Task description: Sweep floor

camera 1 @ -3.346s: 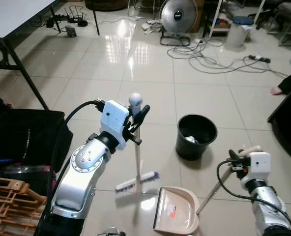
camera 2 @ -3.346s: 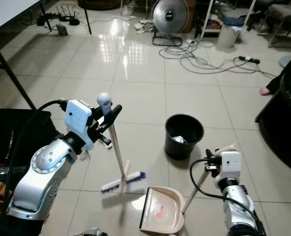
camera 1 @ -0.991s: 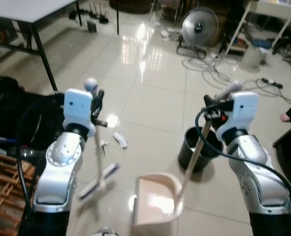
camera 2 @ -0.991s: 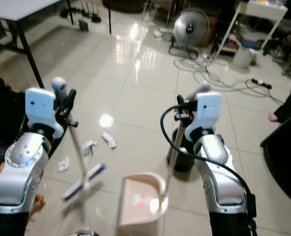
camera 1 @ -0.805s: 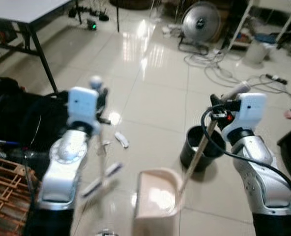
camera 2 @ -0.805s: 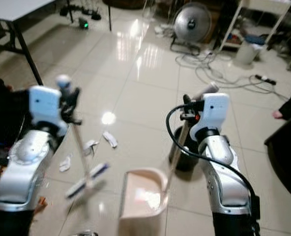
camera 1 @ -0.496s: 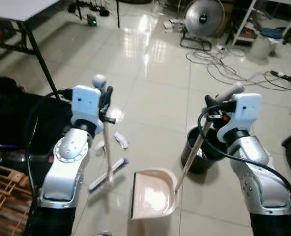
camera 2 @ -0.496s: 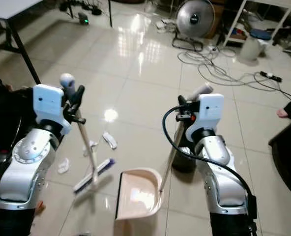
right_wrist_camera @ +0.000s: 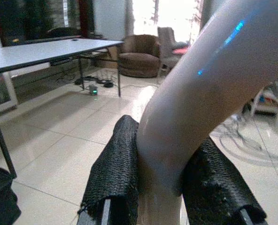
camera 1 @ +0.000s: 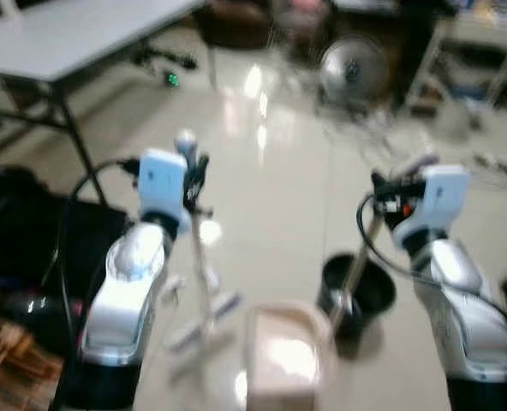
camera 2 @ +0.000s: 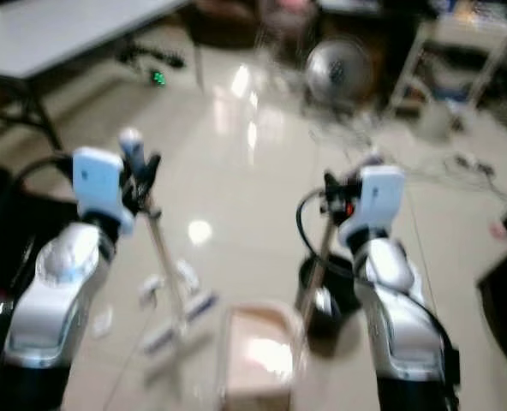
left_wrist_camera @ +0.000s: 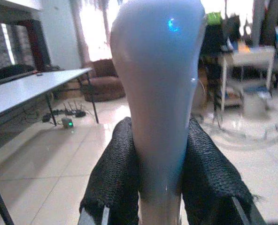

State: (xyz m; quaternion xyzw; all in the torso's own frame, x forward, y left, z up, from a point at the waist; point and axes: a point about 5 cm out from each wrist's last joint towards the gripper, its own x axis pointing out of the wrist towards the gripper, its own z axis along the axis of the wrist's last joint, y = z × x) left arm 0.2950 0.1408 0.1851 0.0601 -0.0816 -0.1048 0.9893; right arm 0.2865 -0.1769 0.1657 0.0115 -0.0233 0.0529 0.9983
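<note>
Head views blurred. Left gripper (left_wrist_camera: 160, 187) clamped tight on the broom (camera 1: 200, 257) handle, frame centre-left; brush head low on the tiles. Right gripper (right_wrist_camera: 165, 187) closed round the dustpan (camera 1: 283, 360) handle (pan at bottom centre). What looks like a black bucket (camera 1: 356, 295) sits right of the pan.

Pale broom (camera 1: 204, 282) stands near upright, bristles on the floor (camera 1: 279, 214); beige dustpan (camera 1: 281, 358) lies just beside it, handle slanting up.

floor (camera 1: 271, 197): glossy tiles | on it: black bin (camera 1: 358, 291), dustpan (camera 1: 283, 360), paper scraps (camera 1: 209, 276)
</note>
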